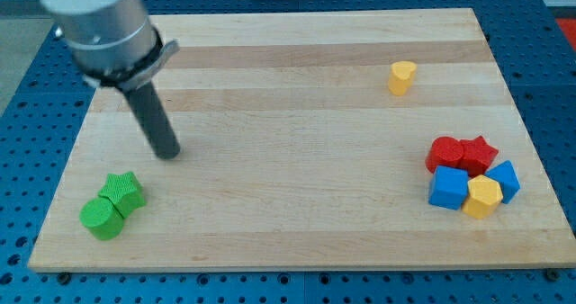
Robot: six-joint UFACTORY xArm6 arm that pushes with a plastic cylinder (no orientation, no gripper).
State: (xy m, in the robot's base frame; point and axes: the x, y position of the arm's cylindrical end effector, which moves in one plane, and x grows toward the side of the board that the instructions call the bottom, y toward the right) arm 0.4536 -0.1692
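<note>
My tip [168, 153] rests on the wooden board [288, 88] at the view's left, touching no block. Nearest to it are two green blocks just below: a green star [122, 192] and a green cylinder [101, 217], pressed against each other. A yellow block [402, 77] with a rounded heart-like shape sits alone toward the view's upper right. At the view's right edge lies a tight cluster: a red cylinder [445, 153], a red star [479, 153], a blue cube [448, 188], a yellow hexagon [483, 196] and another blue block [506, 179].
Blue perforated table surface [22, 115] surrounds the board on all sides. The arm's grey cylindrical body [99, 21] rises over the board's upper left corner.
</note>
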